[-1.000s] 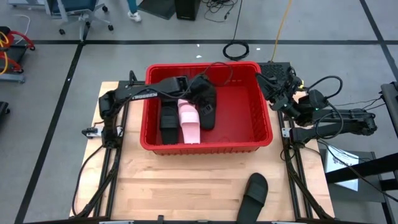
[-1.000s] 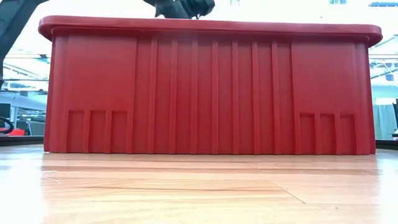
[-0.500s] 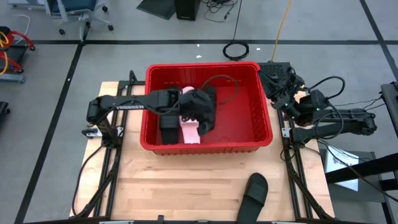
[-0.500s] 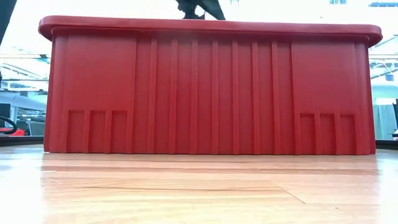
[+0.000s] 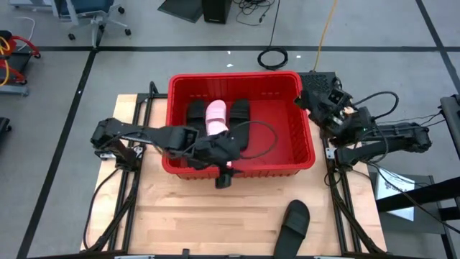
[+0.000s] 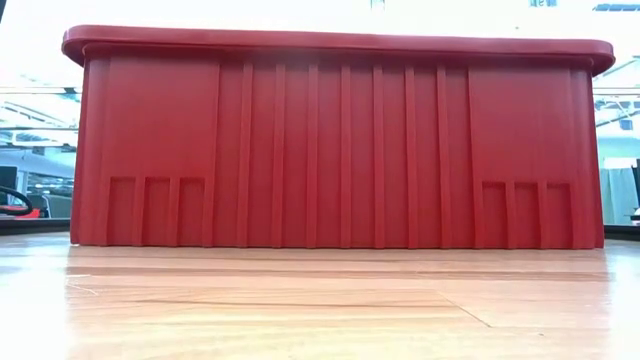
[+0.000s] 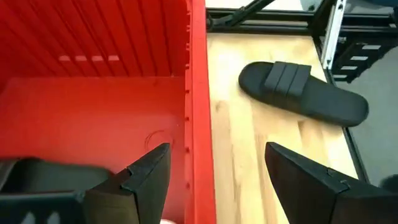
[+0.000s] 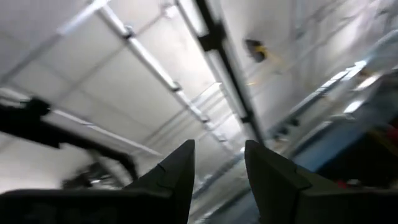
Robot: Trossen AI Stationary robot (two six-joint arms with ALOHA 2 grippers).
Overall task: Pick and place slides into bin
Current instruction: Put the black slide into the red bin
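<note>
- Left gripper (image 5: 224,176) hung open and empty over the bin's (image 5: 302,167) front rim.
- Right gripper (image 5: 321,101) waited open beside the bin.
- One black slide (image 5: 292,226) lay outside.

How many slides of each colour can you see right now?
Black slides: 3, two in the bin at and, one on the table
Pink slides: 1
Total: 4

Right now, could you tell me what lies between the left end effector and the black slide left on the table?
Bare wooden table, as the left wrist view shows: the left end effector straddles the bin rim, the black slide beyond.
</note>
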